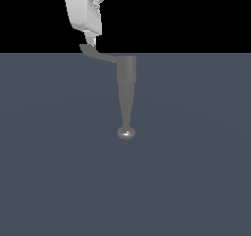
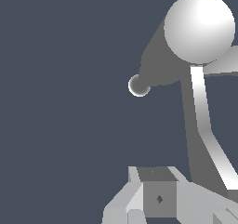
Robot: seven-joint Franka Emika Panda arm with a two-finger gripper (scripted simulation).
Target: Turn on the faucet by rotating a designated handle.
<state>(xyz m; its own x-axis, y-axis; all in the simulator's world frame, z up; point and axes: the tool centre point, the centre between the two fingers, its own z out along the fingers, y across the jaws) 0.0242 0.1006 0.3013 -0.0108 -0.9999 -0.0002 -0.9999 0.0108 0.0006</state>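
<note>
In the exterior view the grey faucet (image 1: 126, 71) has a short cylindrical body and a long spout tapering down to a small shiny round knob (image 1: 126, 132). The thin curved handle (image 1: 96, 54) branches from the body toward the exterior view's left and ends in a flared tip. My white gripper (image 1: 89, 40) hangs right above that tip, its fingers drawn together and touching or nearly touching it. In the wrist view the handle (image 2: 203, 111) runs as a bright strip from the faucet (image 2: 200, 28) down beside my gripper (image 2: 158, 190). Nothing sits between the fingers.
The faucet stands on a flat dark grey-blue floor (image 1: 196, 171) with nothing else on it. The background above the floor's far edge is black.
</note>
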